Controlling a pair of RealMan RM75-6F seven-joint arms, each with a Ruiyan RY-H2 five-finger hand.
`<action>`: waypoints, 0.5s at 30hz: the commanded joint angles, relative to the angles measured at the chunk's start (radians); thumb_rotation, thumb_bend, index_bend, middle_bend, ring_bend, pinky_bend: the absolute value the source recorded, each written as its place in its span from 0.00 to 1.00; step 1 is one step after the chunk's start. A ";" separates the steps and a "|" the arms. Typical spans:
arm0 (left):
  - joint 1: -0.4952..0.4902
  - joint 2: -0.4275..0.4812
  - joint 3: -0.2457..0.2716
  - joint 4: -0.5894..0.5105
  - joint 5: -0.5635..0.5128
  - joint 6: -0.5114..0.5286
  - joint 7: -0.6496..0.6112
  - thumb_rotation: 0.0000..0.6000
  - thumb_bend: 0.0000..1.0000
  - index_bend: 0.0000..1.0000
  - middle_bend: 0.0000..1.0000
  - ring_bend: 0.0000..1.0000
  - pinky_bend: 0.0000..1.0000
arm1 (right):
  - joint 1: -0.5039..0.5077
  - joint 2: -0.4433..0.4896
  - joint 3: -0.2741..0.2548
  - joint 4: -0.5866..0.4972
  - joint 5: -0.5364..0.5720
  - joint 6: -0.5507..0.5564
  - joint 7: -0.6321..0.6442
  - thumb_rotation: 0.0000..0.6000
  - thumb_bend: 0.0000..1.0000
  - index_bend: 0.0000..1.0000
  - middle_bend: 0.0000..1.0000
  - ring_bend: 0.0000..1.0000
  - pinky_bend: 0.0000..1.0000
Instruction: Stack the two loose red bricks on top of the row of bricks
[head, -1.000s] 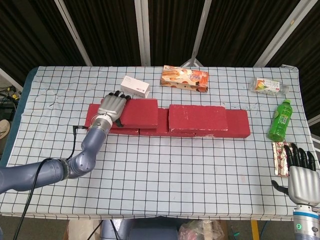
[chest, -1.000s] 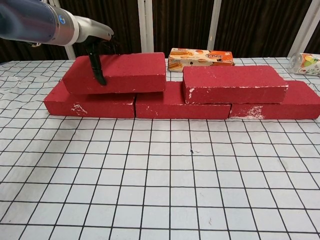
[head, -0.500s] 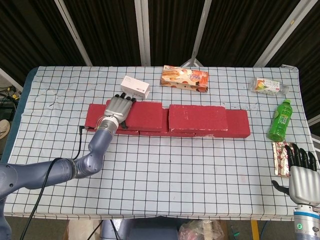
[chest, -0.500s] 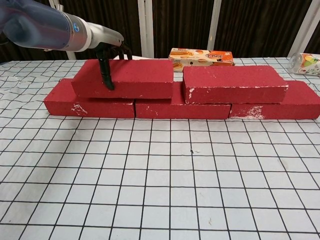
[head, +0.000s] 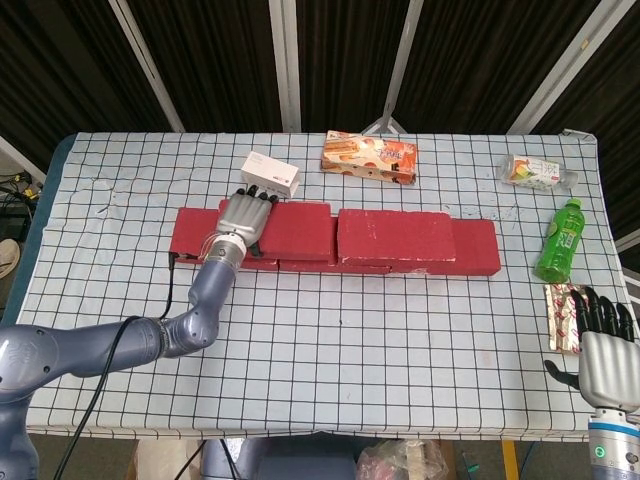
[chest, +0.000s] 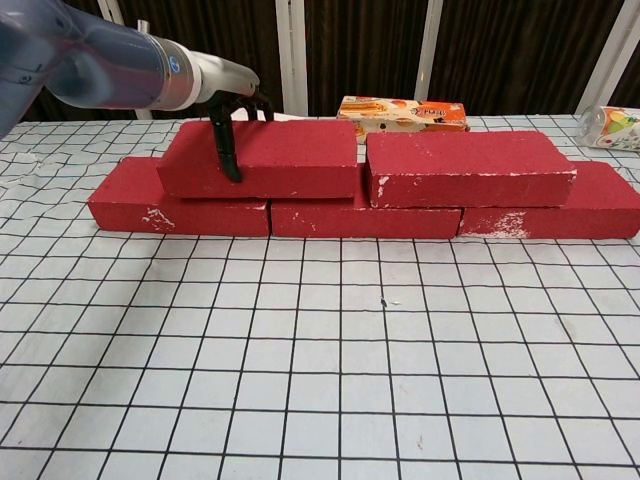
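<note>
Left hand (head: 243, 217) grips the left top brick (chest: 262, 158), which sits on the row of bricks (chest: 360, 215), just beside the right top brick (chest: 468, 168). Right hand (head: 603, 352) well apart from the row, fingers spread, holding nothing.

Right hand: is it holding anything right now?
No, in the head view the right hand sits at the table's near edge, fingers apart with nothing in them, close to a foil snack packet.
</note>
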 joint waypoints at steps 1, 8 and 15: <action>-0.005 -0.006 0.002 0.002 -0.006 0.001 0.004 1.00 0.00 0.21 0.18 0.07 0.14 | -0.001 0.000 0.000 -0.001 0.000 0.001 0.000 1.00 0.15 0.00 0.00 0.00 0.00; -0.022 -0.023 0.007 0.009 -0.026 0.004 0.021 1.00 0.00 0.21 0.18 0.07 0.14 | -0.002 0.001 0.002 -0.001 0.005 0.001 -0.001 1.00 0.15 0.00 0.00 0.00 0.00; -0.028 -0.034 0.005 0.017 -0.032 0.010 0.021 1.00 0.00 0.21 0.18 0.07 0.14 | -0.002 0.001 0.003 0.001 0.006 0.001 0.002 1.00 0.15 0.00 0.00 0.00 0.00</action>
